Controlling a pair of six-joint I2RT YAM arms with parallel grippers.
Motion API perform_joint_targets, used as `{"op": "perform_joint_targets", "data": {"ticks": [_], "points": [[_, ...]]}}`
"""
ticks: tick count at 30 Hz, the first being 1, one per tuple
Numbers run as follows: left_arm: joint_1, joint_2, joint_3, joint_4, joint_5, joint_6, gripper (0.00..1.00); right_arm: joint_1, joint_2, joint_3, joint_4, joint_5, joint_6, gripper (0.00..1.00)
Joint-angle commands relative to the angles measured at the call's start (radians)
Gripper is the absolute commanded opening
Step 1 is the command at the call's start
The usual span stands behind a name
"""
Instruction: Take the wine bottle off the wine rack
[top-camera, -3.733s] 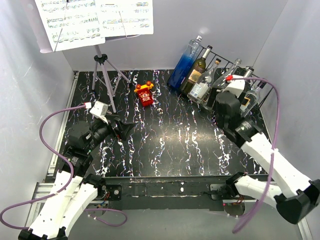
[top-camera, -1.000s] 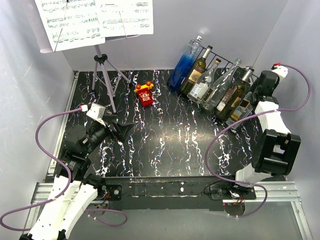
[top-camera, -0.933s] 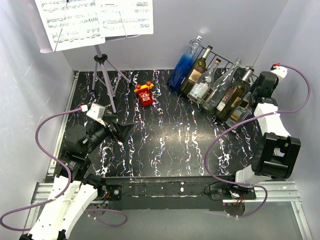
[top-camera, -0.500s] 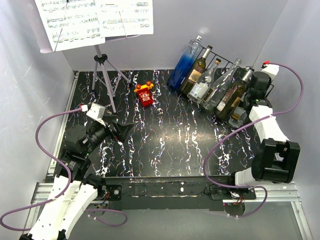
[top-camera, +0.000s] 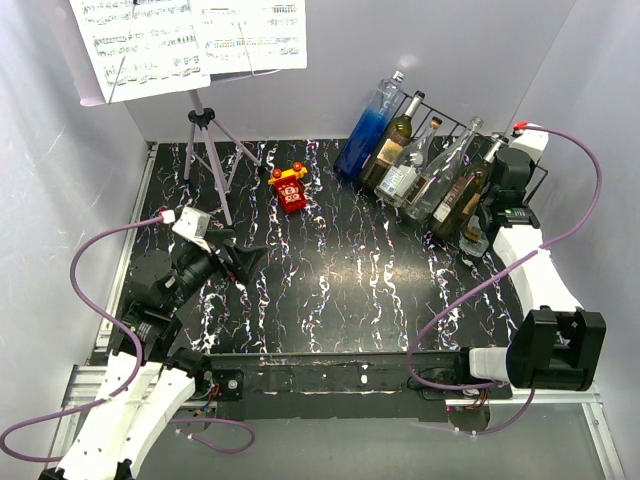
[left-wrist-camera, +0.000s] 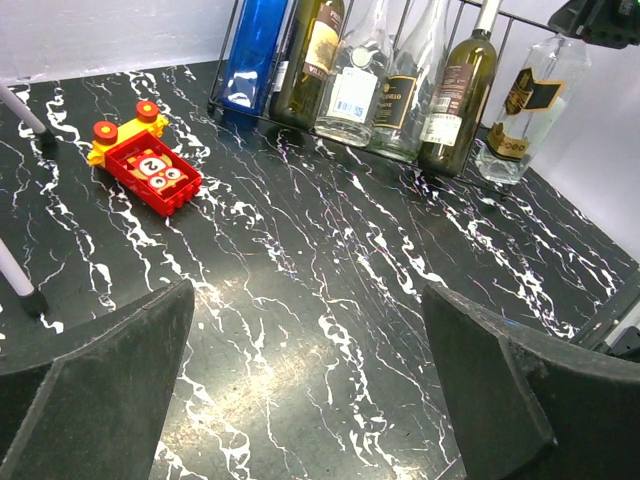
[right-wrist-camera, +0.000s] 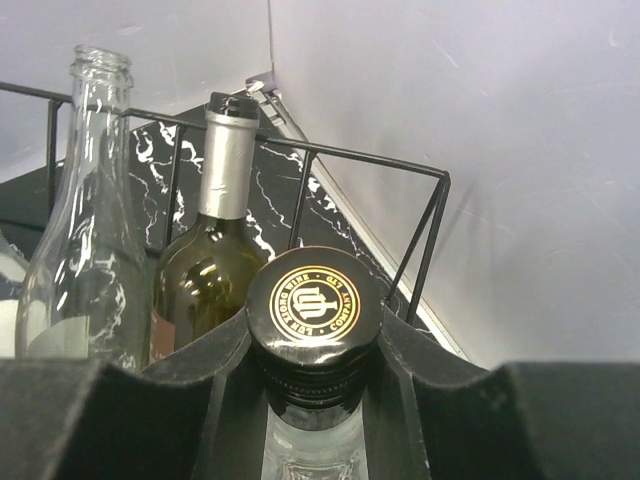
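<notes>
Because neck is easiest hold with bodies packed close, right fingers (right-wrist-camera: 210, 380) clamp bottle (left-wrist-camera: 525, 110) just under cap (right-wrist-camera: 315, 300). Bottle at right end of rack (right-wrist-camera: 370, 161), already being lifted. Left fingers (left-wrist-camera: 110, 400) wide, holding nothing.

The tabletop (left-wrist-camera: 330, 300) is glossy black, marble-veined; the wine rack (right-wrist-camera: 370, 159) is thin black metal wire; the wine bottle (left-wrist-camera: 525, 125) is smooth clear glass, its cap (right-wrist-camera: 315, 300) shiny black; the toy (left-wrist-camera: 148, 165) is glossy plastic

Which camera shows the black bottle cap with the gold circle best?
The right wrist view: the cap sits close up, clamped in the right gripper. The other two views show only the bottle below it; the gripper hides its cap.
</notes>
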Motion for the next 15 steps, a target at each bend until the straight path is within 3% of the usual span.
{"op": "perform_joint_targets", "data": {"ticks": [1, 10, 15], "points": [[-0.002, -0.019, -0.002, -0.020, -0.048, 0.019, 0.98, 0.051, -0.102, 0.039, 0.070, 0.042, -0.028, 0.01], [-0.002, -0.039, 0.000, -0.034, -0.117, 0.016, 0.98, 0.147, -0.224, 0.000, 0.085, -0.177, -0.054, 0.01], [-0.002, -0.043, -0.002, -0.034, -0.132, 0.017, 0.98, 0.248, -0.213, -0.005, 0.126, -0.359, -0.031, 0.01]]}}
